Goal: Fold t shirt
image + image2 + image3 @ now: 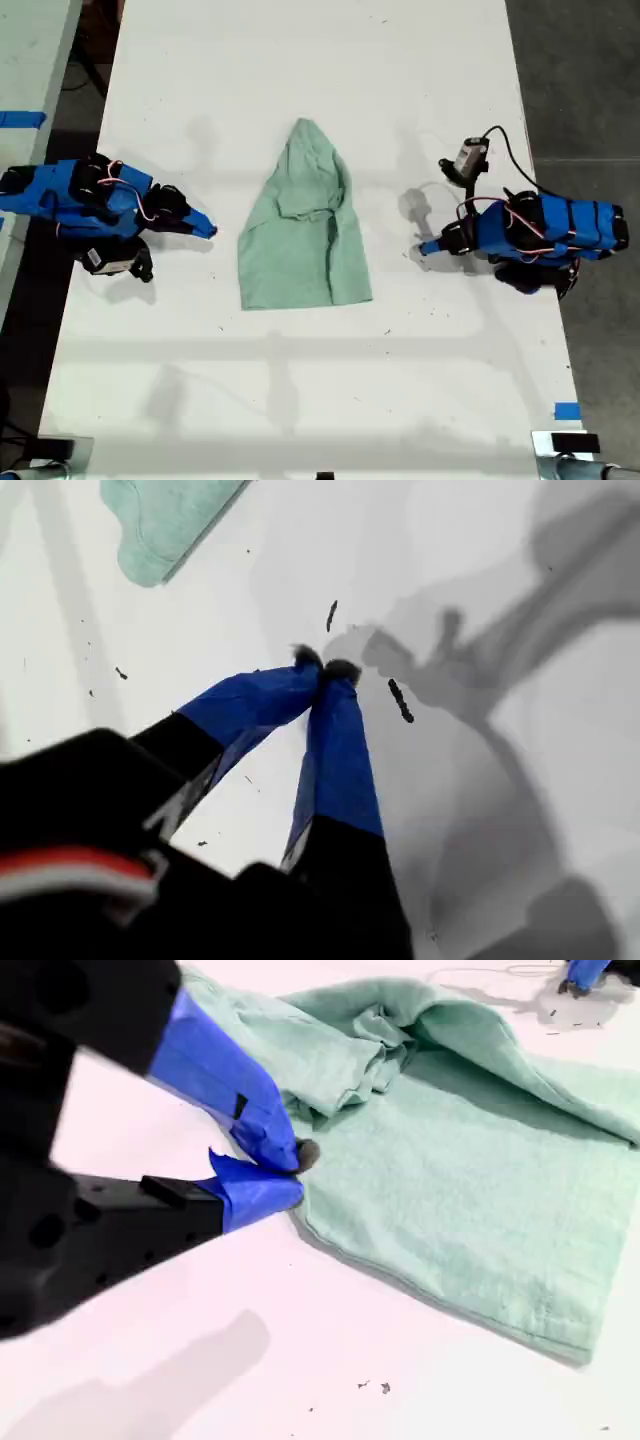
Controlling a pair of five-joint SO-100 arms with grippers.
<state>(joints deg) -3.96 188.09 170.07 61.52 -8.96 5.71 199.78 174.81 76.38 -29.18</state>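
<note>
Exterior view shows the t shirt (305, 225) lying flat in the middle of the white table (300, 400), its narrow rounded end pointing toward the top of that view and its wide straight edge toward the bottom. The upper part is bunched into wrinkled folds. My second gripper (285, 1172) sits at the exterior view's left, just beside the cloth's edge; its blue-taped fingers (240, 1110) are pressed together at the tips, and I cannot tell whether they touch the fabric. My first gripper (323, 668) rests at the exterior view's right, apart from the shirt, fingers closed on nothing, with only a corner of the cloth in its wrist view.
</note>
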